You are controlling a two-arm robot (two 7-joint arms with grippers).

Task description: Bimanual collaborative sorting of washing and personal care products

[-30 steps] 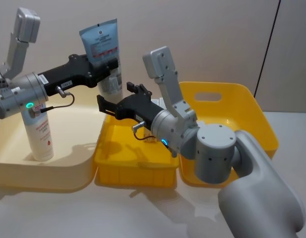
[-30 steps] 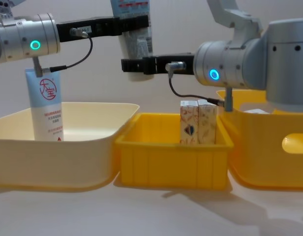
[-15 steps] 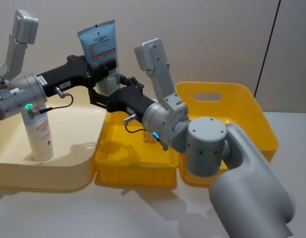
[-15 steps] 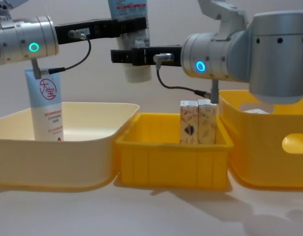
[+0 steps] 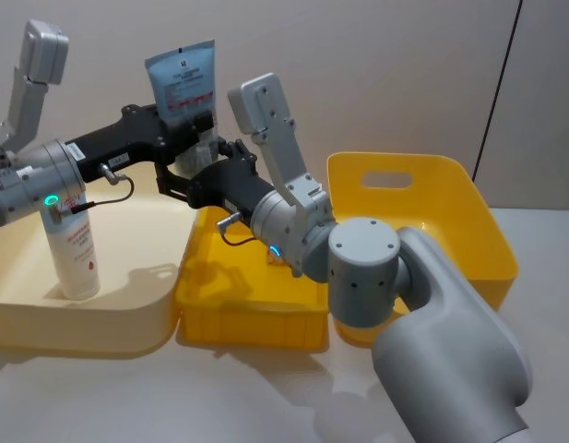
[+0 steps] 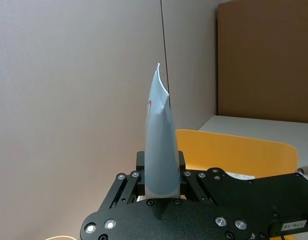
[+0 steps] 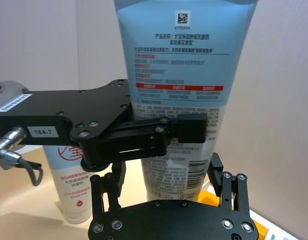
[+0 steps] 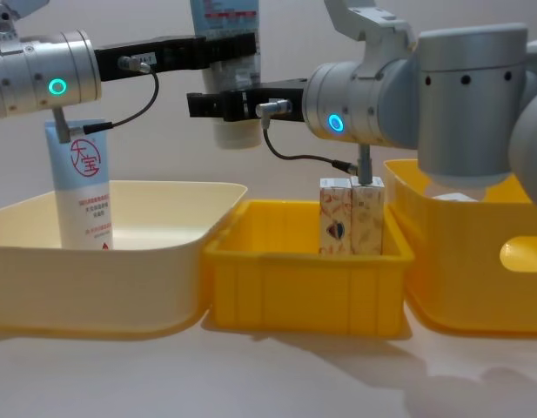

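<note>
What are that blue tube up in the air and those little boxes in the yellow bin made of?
The held tube looks like soft, smooth plastic with a slight sheen: its top is crimped flat, and the left gripper pinches it. The two small cartons look like matte printed cardboard, with sharp folded edges. The small yellow bin seems glossy rigid moulded plastic.

A cream bin (image 5: pixel 127 318) sits on the pale tabletop (image 5: pixel 266 397), touching a small yellow bin (image 5: pixel 252 318); a larger yellow bin (image 5: pixel 468 208) stands just beside that one.
</note>
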